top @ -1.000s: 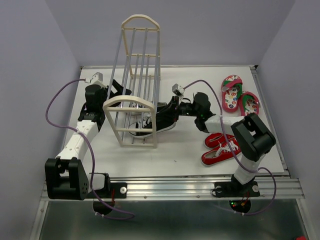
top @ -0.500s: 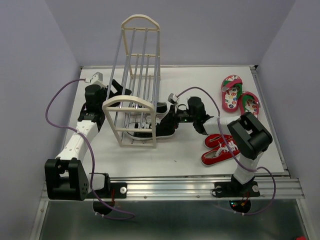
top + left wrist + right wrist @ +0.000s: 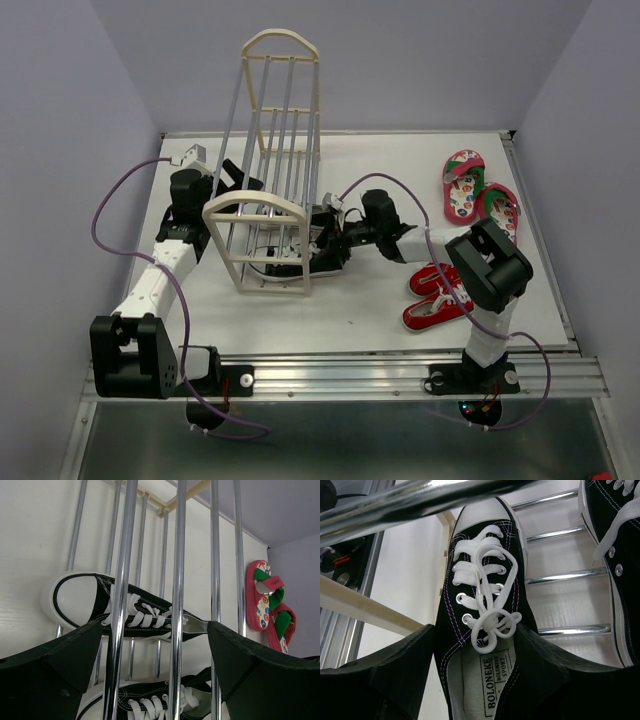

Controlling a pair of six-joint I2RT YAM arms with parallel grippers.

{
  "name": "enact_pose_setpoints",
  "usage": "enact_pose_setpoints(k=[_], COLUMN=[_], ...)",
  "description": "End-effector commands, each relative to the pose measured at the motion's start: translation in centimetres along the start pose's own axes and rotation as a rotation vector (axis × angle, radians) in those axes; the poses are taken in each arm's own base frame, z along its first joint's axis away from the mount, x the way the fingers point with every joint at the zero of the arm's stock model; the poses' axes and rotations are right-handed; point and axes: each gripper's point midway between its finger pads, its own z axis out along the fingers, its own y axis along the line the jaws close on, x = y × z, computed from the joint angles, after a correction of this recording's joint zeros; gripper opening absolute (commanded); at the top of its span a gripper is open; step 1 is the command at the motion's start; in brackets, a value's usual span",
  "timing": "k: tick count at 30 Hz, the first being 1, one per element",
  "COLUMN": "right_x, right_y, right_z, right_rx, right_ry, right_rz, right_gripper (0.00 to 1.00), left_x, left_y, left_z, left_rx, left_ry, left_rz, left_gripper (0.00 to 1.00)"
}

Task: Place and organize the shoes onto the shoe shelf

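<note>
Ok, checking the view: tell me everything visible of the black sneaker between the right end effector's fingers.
The black sneaker looks like canvas, with a white toe cap, white sole edge, pale stitching and white laces tied in a bow. Its insole label reads BOLONEKE SPORT. The right end effector's part-open fingers stand on both sides of its heel end, toe pointing away, over the rods of the shoe shelf, beside the other black sneaker.

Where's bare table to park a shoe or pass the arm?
Bare: table front between shoe shelf and red sneakers; far strip between shelf and flip-flops. Crowded: shelf's right side, where right gripper straddles a black sneaker.
</note>
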Motion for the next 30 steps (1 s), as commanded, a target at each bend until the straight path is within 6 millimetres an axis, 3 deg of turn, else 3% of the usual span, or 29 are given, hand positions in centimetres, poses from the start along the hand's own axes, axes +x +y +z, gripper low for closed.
enact_pose_setpoints(k=[1, 6, 10, 19, 24, 30], right_x=[1.2, 0.4, -1.1, -3.8, -4.2, -3.2], right_y=[-0.9, -2.8, -1.0, 0.7, 0.7, -0.4], right_z=[1.7, 1.6, 0.5, -1.0, -1.0, 0.2], right_rx=[0.032, 0.153, 0.141, 0.143, 0.132, 0.101], right_ry=[0.051, 0.052, 0.029, -0.003, 0.000, 0.035], right_rz=[-0.015, -0.051, -0.093, -0.182, -0.206, -0.205], right_gripper=[0.70, 0.70, 0.70, 0.71, 0.73, 0.75], left_x=[-1.1, -1.1, -1.1, -1.0, -1.1, -1.1], left_y=[-1.4, -1.4, -1.3, -1.2, -1.3, -1.2], left_z=[0.1, -0.1, -0.2, -0.3, -0.3, -0.2], left_rx=[0.052, 0.053, 0.045, 0.042, 0.042, 0.040], left_ry=[-0.028, -0.031, -0.039, -0.038, -0.042, -0.040], left_rz=[0.043, 0.045, 0.047, 0.045, 0.044, 0.045], left_gripper=[0.99, 0.99, 0.99, 0.99, 0.99, 0.99])
